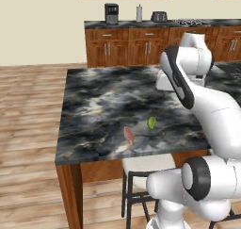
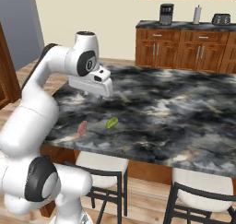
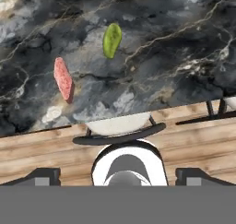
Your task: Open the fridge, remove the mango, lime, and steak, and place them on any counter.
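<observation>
The counter (image 3: 152, 66) is seen from above. The mango (image 3: 112, 40) is laid at about 12 o'clock, apart from the steak (image 3: 63, 79) at 10 o'clock. A stool (image 3: 119, 126) is tucked beneath the edge.

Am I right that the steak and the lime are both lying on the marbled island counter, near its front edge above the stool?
Not quite: the green fruit beside the steak is the elongated, pointed mango, not the round lime, as the hand view shows. Both do lie apart on the marbled counter near its front edge, above the stool.
</observation>
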### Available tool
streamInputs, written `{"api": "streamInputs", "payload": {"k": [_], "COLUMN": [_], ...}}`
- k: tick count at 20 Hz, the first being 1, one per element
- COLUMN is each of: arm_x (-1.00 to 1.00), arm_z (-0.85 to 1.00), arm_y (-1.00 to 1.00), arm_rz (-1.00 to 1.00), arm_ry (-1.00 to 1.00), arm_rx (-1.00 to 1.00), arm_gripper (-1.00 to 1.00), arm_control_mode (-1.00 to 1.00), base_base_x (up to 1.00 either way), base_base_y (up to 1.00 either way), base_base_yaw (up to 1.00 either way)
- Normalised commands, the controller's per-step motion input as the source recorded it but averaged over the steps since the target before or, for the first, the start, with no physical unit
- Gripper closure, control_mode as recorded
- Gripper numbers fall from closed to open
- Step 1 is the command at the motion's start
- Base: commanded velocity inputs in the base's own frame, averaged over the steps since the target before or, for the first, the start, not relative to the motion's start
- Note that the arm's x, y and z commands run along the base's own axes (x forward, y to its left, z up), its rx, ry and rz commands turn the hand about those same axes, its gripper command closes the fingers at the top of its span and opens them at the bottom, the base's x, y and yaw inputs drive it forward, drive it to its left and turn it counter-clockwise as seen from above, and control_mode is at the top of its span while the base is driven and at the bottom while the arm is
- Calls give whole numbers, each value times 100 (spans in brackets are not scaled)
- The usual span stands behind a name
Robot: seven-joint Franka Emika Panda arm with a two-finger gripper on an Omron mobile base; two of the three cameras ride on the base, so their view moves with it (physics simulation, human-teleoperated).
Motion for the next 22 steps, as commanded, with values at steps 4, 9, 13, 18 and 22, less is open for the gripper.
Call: {"api": "streamInputs", "payload": {"k": [4,9,13,18,22], "arm_x": [-100,-93,-64,-26,0], "arm_z": [97,24,0,6,0], "arm_y": [21,19,2,0,8], "arm_rz": [0,0,0,0,0], "arm_ry": [-22,-29,-26,-10,8], "arm_rx": [-1,-4,0,0,-8], "arm_gripper": [-100,-100,-100,-100,-100], "arm_control_mode": [-100,-100,-100,-100,-100], "base_base_x": [0,0,0,0,0], "base_base_y": [0,0,0,0,0], "base_base_yaw": [0,0,0,0,0]}}
